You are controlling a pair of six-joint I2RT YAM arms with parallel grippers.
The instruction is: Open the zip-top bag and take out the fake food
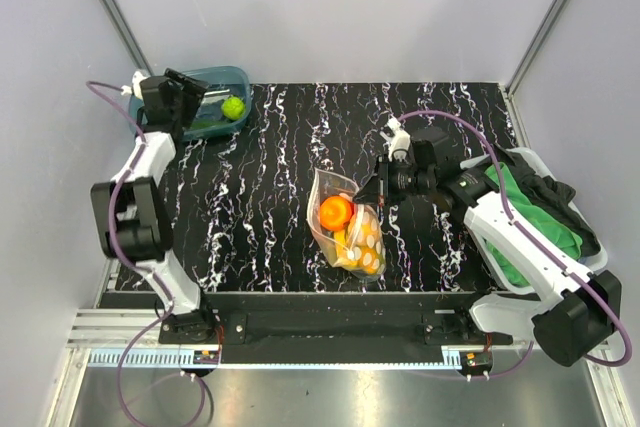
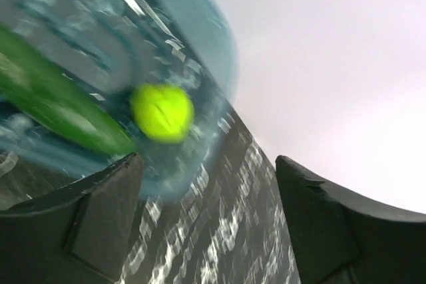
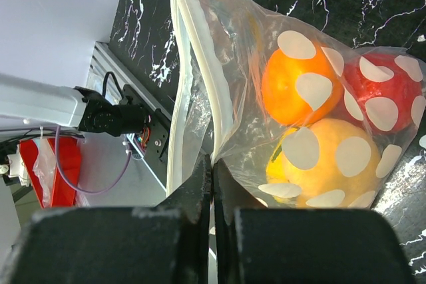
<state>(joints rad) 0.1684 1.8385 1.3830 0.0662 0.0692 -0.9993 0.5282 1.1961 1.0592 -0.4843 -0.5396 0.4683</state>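
Note:
The zip-top bag (image 1: 347, 225) lies mid-table, clear with pale dots, its mouth partly parted. Inside it are fake food pieces: an orange one (image 3: 296, 88), a red one (image 3: 386, 94) and a yellow one (image 3: 326, 157). My right gripper (image 3: 213, 161) is shut on one lip of the bag's white zip edge (image 3: 200, 51); in the top view it (image 1: 372, 192) sits at the bag's right upper corner. My left gripper (image 1: 198, 107) is open and empty over the blue tub (image 1: 236, 77). A lime green ball (image 2: 162, 112) lies in the tub beyond the left gripper (image 2: 208, 164).
A long green piece (image 2: 53, 101) also lies in the blue tub at the far left. A white basket (image 1: 540, 162) with green cloth (image 1: 530, 217) and dark cloth stands at the right edge. The table's front rail (image 1: 330, 327) runs below the bag.

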